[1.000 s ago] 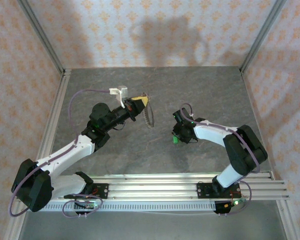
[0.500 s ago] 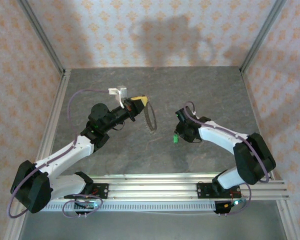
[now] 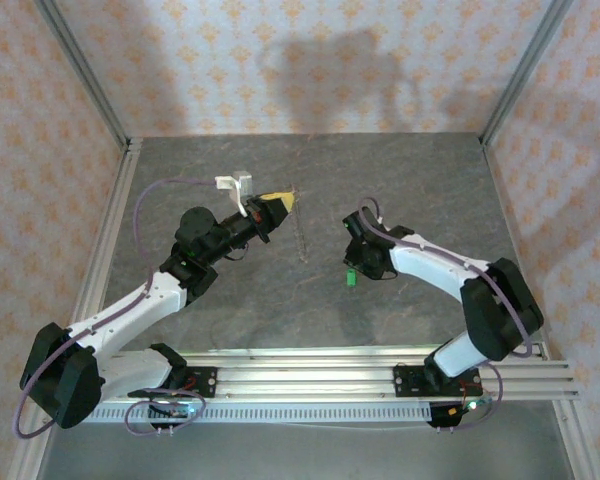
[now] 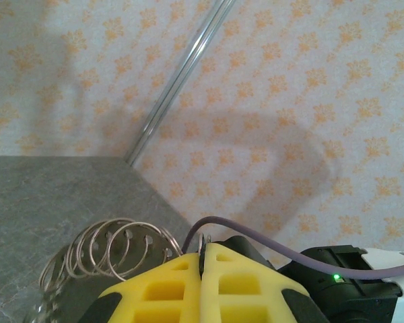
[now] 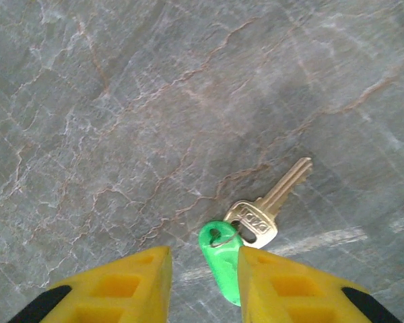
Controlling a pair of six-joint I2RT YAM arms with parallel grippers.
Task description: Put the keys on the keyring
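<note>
The keyring (image 3: 302, 238) hangs edge-on as a thin line off my left gripper (image 3: 280, 204). In the left wrist view the yellow fingers (image 4: 168, 282) are pressed together on the ring's wire, and its thin metal loops (image 4: 134, 223) stick out to the left above the table. The key (image 3: 350, 278) lies flat on the table with its green head (image 5: 221, 262) joined to the silvery blade (image 5: 283, 188) by a small wire loop. My right gripper (image 5: 203, 268) is open just over it, the green head lying between the fingertips, closer to the right one.
The grey stone-patterned table top (image 3: 400, 180) is boxed in by patterned walls with metal corner posts (image 3: 515, 75). Aluminium rails (image 3: 380, 360) run along the near edge by the arm bases. A purple cable (image 3: 170, 185) loops off the left wrist.
The ring has swung round in the left gripper, so it goes from an oval to a thin edge-on line in the top view. The right arm has shifted slightly over the key.
</note>
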